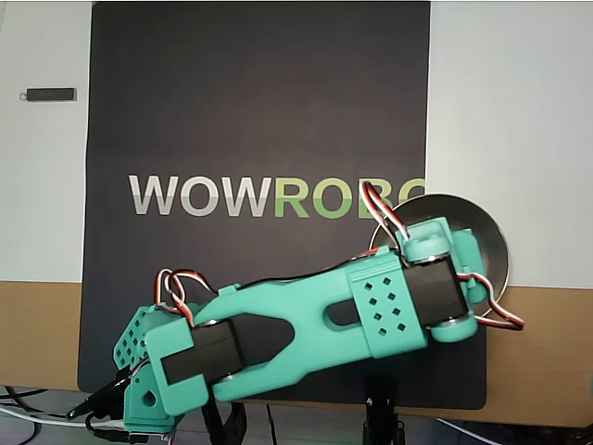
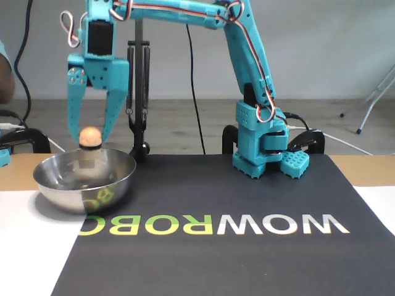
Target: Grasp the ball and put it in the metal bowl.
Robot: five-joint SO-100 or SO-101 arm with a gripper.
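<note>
In the fixed view the small tan ball (image 2: 90, 137) hangs just above the middle of the shiny metal bowl (image 2: 55, 182) at the left. My teal gripper (image 2: 91, 143) points straight down and is shut on the ball, with one finger on each side of it. The ball is clear of the bowl's rim and does not touch the bottom. In the overhead view the arm's wrist (image 1: 435, 289) covers the left part of the metal bowl (image 1: 493, 243), and it hides both the ball and the fingers.
A black mat (image 2: 247, 259) with the WOWROBO logo (image 1: 269, 196) covers the table's middle. The arm's base (image 2: 264, 151) stands at the mat's far edge in the fixed view. A black stand (image 2: 137, 98) rises behind the bowl. A small black bar (image 1: 51, 94) lies on the white surface.
</note>
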